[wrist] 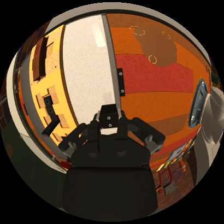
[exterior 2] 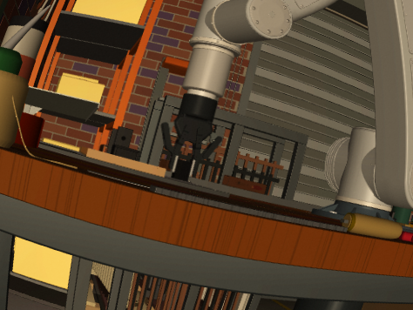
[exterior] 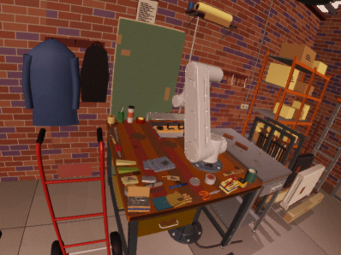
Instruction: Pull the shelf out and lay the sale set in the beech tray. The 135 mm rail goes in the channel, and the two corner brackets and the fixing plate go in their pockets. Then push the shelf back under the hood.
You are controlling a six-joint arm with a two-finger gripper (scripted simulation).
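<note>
At the far end of the bench the shelf [wrist: 90, 68] stands pulled out, with the beech tray [wrist: 50, 90] lying on it. One black corner bracket [wrist: 50, 114] lies in the tray among its pockets. My gripper [wrist: 109, 128] is closed on a second black corner bracket [wrist: 108, 116], held just above the shelf's pale surface near its front edge. A small black fixing plate [wrist: 120, 82] lies along that front edge. From the second side camera the gripper [exterior 2: 188, 162] points straight down with the bracket [exterior 2: 182, 169] low over the shelf. The rail lies in the tray's channel.
A green mug [exterior: 250, 175] stands at the bench's near right corner, among tape rolls [exterior: 209, 179], scissors and small boxes. Jars and cups [exterior: 130, 114] stand at the far left. The arm's base [exterior: 206, 162] takes up the bench's right side.
</note>
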